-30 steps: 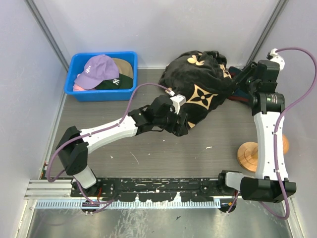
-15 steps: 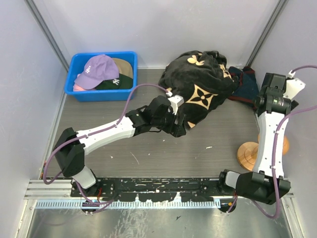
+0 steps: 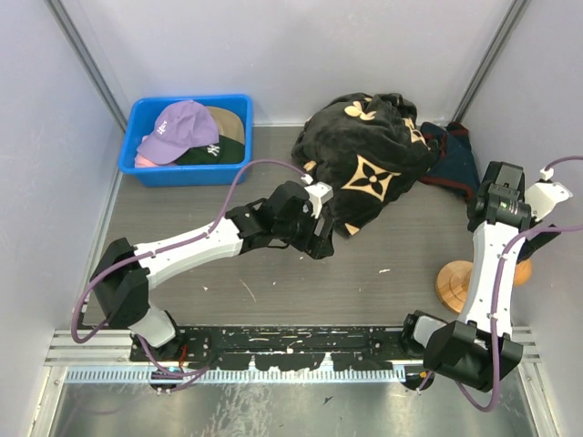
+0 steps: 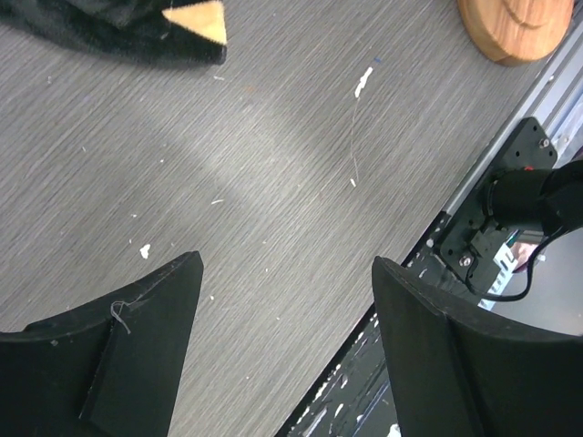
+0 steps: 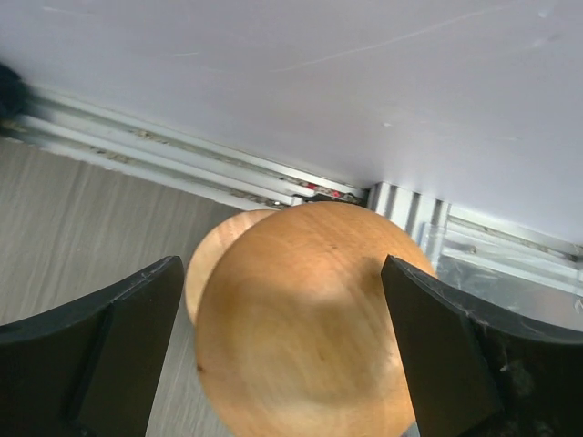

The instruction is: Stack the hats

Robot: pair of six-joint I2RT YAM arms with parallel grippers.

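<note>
the left gripper (image 4: 287, 360) hangs released, jaws wide over bare table (image 4: 273, 182), the edge of the black cloth (image 3: 364, 173) just beyond its tips. the right gripper (image 5: 291, 364) is likewise spread and empty, directly above the round top of the wooden stand (image 5: 310, 319). the hats (image 3: 187, 137), lavender cap (image 3: 178, 123) uppermost over dark green, tan and a sliver of pink, lie heaped in the blue bin (image 3: 182, 177), well apart from both hands, beyond and left of the left one; no cap is gripped, so i judge the step to be the first reach, with the left arm needing to swing to the bin and pinch the lavender cap's brim or crown cleanly.
</note>
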